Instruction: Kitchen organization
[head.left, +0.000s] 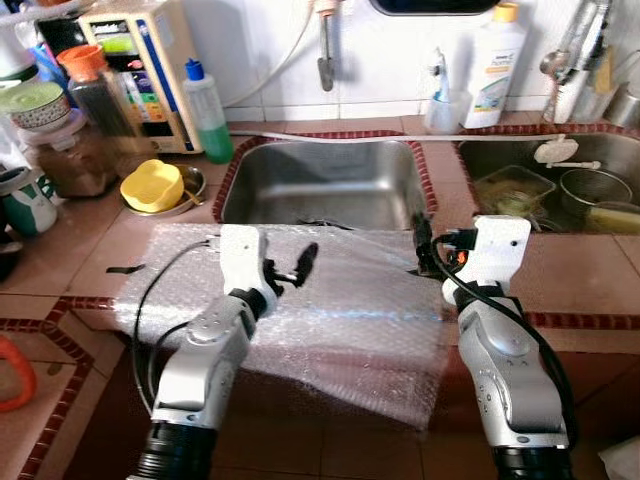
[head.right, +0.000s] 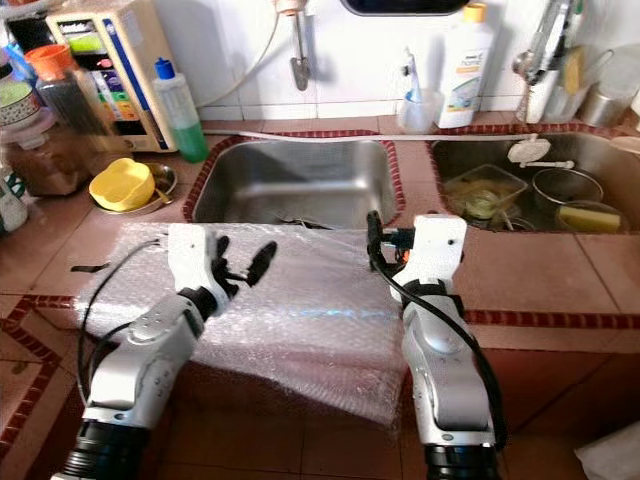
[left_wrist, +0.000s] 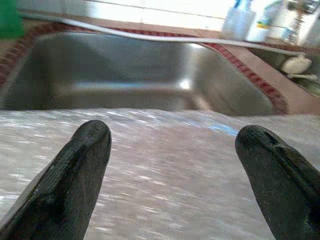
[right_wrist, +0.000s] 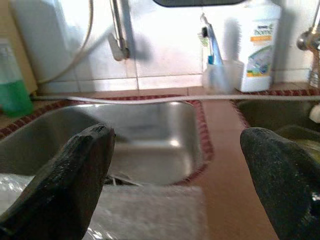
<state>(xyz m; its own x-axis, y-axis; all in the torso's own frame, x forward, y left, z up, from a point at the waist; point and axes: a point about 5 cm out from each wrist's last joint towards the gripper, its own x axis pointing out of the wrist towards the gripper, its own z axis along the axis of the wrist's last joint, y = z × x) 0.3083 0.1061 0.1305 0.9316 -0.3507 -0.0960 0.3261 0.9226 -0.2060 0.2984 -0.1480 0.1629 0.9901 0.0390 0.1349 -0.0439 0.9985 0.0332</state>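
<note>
- bubble wrap (head.left: 330, 320) lies under both end effectors, spread over the counter (head.left: 590, 270) edge and hanging off the front.
- left end effector (head.left: 290, 265) hovers above it, fingers wide, holding nothing.
- right end effector (head.left: 420, 245) stands at its far right corner, fingers wide, also empty.
- risk: the slick sheet could slide off the counter if only one corner is pinched, or slump into the sink (head.left: 320, 185) just beyond the fingertips.
</note>
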